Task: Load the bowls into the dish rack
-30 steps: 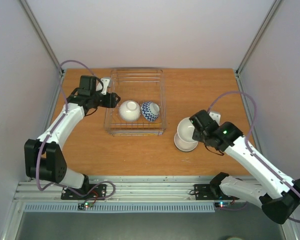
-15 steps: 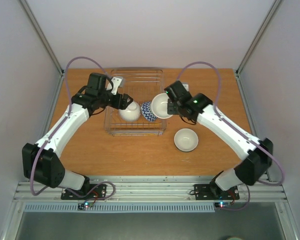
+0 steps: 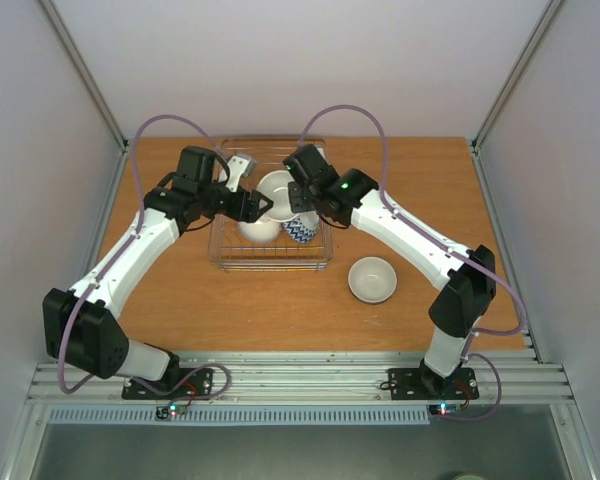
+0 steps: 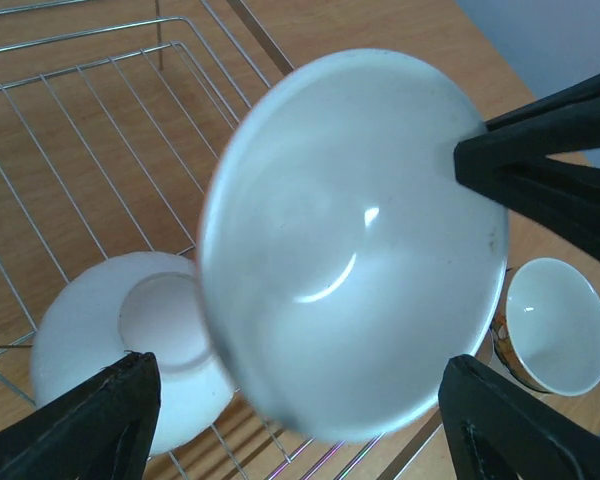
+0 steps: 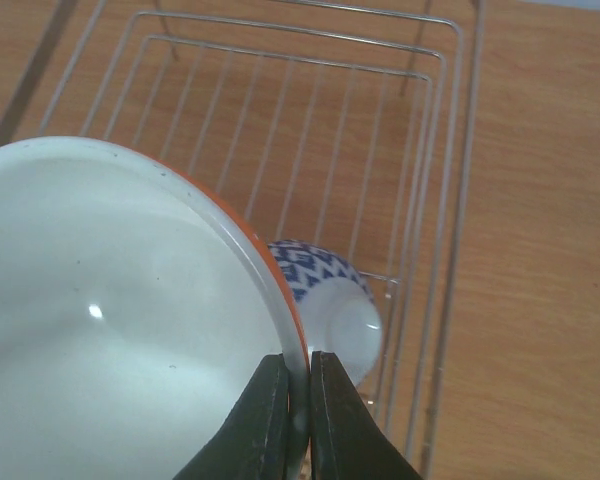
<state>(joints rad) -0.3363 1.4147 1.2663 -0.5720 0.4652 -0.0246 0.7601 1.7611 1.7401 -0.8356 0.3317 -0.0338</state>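
The silver wire dish rack holds an upturned plain white bowl and a blue-white zigzag bowl on its side. My right gripper is shut on the rim of an orange bowl with a white inside, held tilted above the rack. In the right wrist view the fingers pinch that rim, with the zigzag bowl below. My left gripper is open beside the held bowl. In the left wrist view its fingers stand wide apart around the bowl.
Another bowl, white inside with a patterned outside, stands upright on the wooden table right of the rack; it also shows in the left wrist view. The rack's far half is bare wire. Grey walls enclose the table.
My right arm has carried the orange bowl left from the table's right side to above the rack's middle. My left gripper has moved right, toward the bowl.
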